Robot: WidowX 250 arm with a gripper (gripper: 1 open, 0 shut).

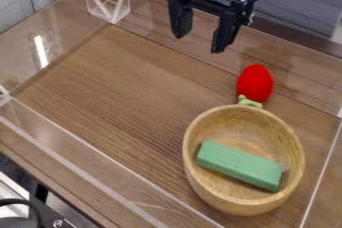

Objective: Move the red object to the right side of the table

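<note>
Red object (254, 81) on the table (127, 82), below and right of wide-open, unladen fingers (205, 40) in view.

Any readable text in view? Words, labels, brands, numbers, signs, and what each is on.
None readable.
Green rectangular block: faint marks at most, too small and blurred to read.
Red strawberry toy, wooden bowl, tabletop: no text seen.
</note>
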